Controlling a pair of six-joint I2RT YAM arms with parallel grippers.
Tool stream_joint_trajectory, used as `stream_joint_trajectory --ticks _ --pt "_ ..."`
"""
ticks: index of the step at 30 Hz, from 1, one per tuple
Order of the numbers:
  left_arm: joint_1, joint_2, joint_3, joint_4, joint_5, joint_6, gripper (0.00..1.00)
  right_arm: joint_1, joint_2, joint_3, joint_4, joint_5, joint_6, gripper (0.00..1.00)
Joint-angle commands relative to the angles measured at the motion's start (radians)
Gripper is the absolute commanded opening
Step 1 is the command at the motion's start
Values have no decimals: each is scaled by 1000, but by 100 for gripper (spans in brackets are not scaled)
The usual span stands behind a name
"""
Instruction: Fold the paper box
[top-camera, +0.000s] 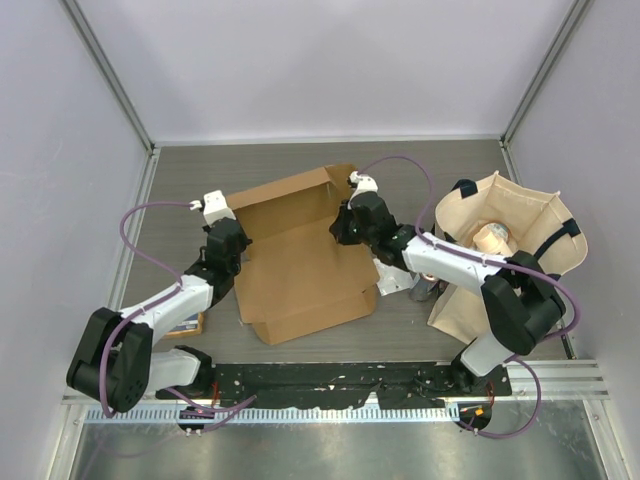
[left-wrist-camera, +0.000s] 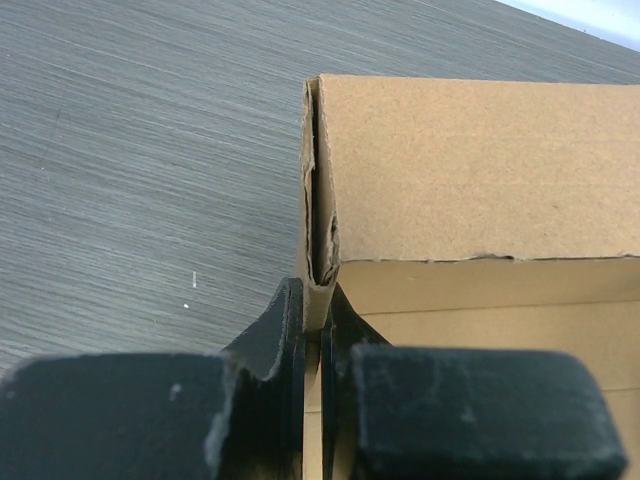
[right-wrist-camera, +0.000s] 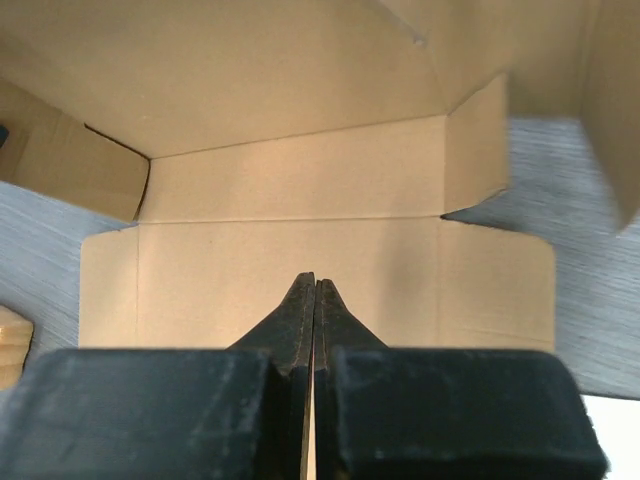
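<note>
At mid-frame overhead sits the half-folded paper box, my left gripper clenched on its left wall, right gripper shut empty; I judge a skewed pull could tear that wall.

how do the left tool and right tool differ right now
Grip: the left tool is shut on the folded side wall of the paper box, while the right tool is shut with nothing visible in it.
Place: the left tool is at the box's left edge; the right tool is at its right side, over a flat flap.
Shared: both are closed and at the box.
</note>
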Motion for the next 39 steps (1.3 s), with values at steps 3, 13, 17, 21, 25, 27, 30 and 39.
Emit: stream_joint_trajectory --ticks 3,13,17,21,25,27,30,39 --pt "0 -14 33 41 14 -38 6 10 -62 -66 186 59 33 1" --pt "0 -88 6 17 -9 12 0 -168 -218 -94 57 120 -163 31" --pt "0 -79 10 21 -12 22 0 -277 -255 -163 181 -10 -249 56" --pt "0 -63 12 27 -4 19 0 -283 -212 -171 304 -81 -387 71" --pt "0 -59 13 29 2 19 0 -283 -180 -148 335 -138 -424 72" --pt "0 -57 12 34 3 19 0 -283 -152 -133 356 -130 -427 72" --pt "0 -51 10 40 10 14 0 -285 -106 -84 358 -152 -455 72" --pt "0 -34 16 44 5 9 0 -254 15 61 315 -199 -436 34"
